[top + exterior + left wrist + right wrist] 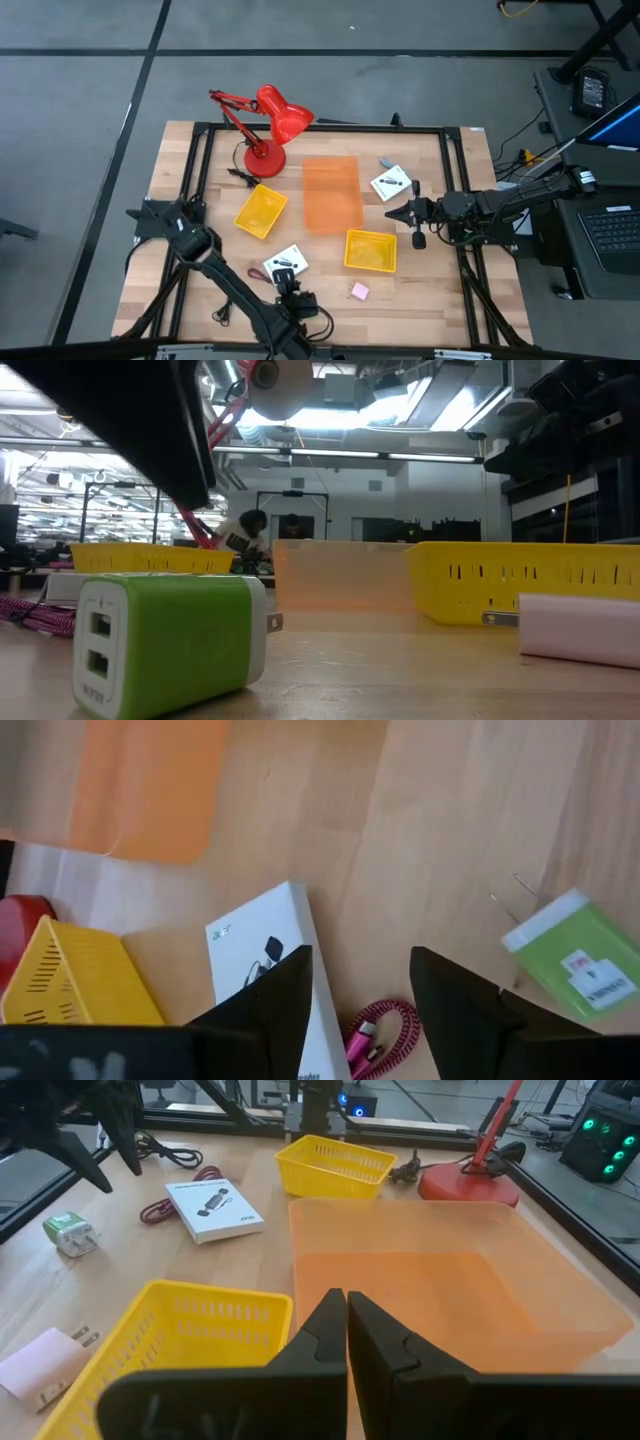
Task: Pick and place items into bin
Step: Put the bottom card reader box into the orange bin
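Note:
My left gripper (362, 970) is open and hangs slanting down near the table's front edge (288, 288). Past and between its fingers lies a coiled maroon cord (378, 1032), flat on the wood. A white square card (262, 960) with black marks lies beside it (287, 262). A green block (575, 957) rests on its side a little off (165, 640). A pink block (359, 290) lies toward the right. A second white card (391, 184) lies at the far right. My right gripper (347, 1308) is shut and waits over the right side (395, 214).
An orange see-through bin (332, 192) stands mid-table, between two yellow baskets (261, 210) (370, 250). A red desk lamp (270, 120) stands at the far left. A black frame (455, 180) runs round the table. A black cord (222, 314) lies near the front edge.

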